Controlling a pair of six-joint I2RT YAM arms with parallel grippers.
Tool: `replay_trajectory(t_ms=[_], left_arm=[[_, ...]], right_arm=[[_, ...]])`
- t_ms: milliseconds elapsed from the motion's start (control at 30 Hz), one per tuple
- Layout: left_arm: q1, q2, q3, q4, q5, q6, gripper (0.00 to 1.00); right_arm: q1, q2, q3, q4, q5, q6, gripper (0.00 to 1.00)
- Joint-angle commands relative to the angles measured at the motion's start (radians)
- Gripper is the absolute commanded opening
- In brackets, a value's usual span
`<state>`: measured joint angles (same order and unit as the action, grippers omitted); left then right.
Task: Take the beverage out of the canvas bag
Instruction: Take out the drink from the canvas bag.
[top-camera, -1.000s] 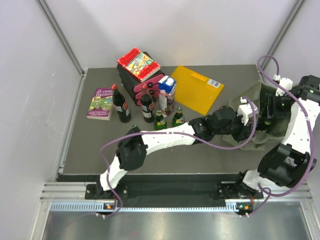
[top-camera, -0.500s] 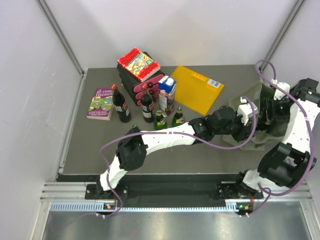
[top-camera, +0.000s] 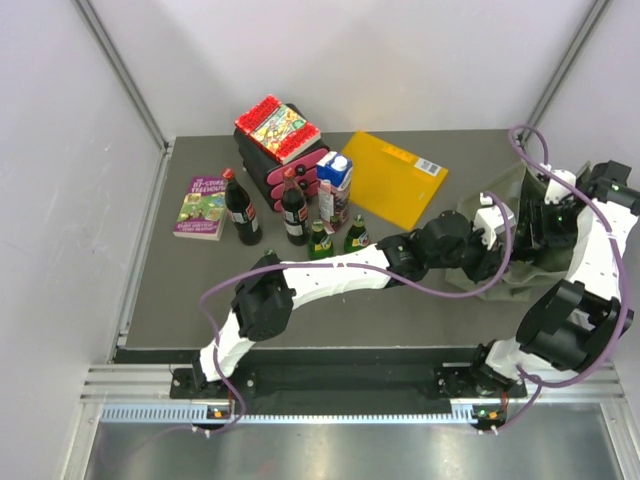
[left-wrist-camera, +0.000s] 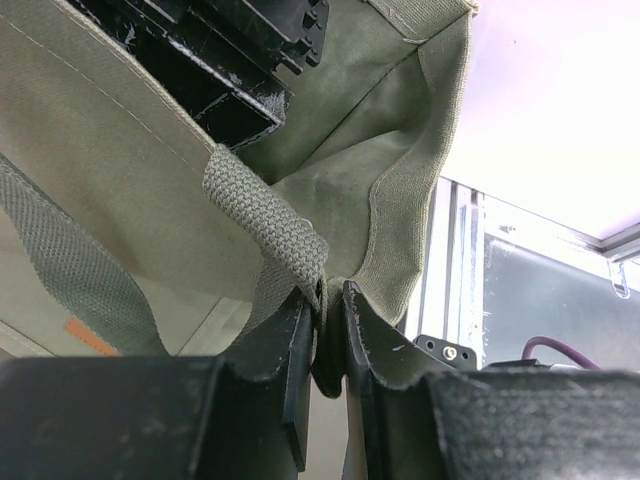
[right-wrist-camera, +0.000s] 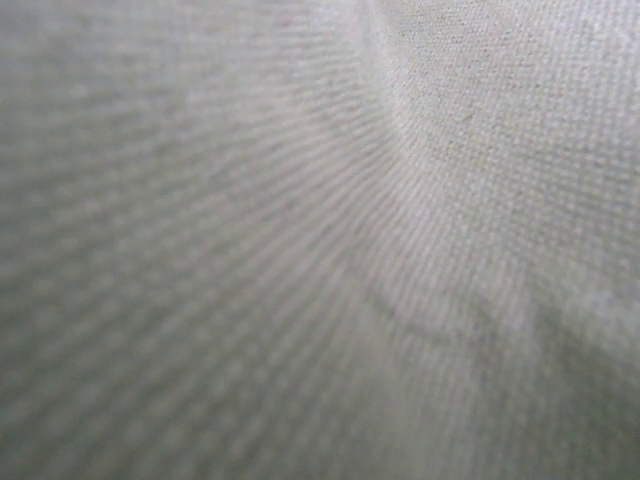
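The olive-green canvas bag slumps at the table's right edge. My left gripper reaches across to it and is shut on the bag's rim beside the woven handle strap, with cloth pinched between the jaws. My right arm bends down into the bag's mouth. Its black gripper body shows inside the bag in the left wrist view, with the fingers hidden. The right wrist view shows only blurred cloth. No beverage shows inside the bag.
Two dark cola bottles, two small green bottles and a carton stand mid-table. A yellow-orange folder, a book and a black-and-pink stack lie behind.
My right wrist and its purple cable have shifted slightly lower over the bag. My left arm holds the same place.
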<state>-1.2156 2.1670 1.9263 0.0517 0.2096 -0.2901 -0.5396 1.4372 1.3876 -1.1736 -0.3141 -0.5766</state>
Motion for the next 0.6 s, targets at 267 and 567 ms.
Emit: replay_trajectory(t_ms=[267, 567], left_arm=[[0.001, 0.022, 0.017, -0.027, -0.013, 0.006, 0.20], [0.010, 0.014, 0.048, -0.047, -0.029, 0.005, 0.22]], right_arm=[[-0.003, 0.025, -0.024, 0.005, 0.024, 0.004, 0.35], [-0.003, -0.027, 0.059, -0.058, -0.036, -0.026, 0.00]])
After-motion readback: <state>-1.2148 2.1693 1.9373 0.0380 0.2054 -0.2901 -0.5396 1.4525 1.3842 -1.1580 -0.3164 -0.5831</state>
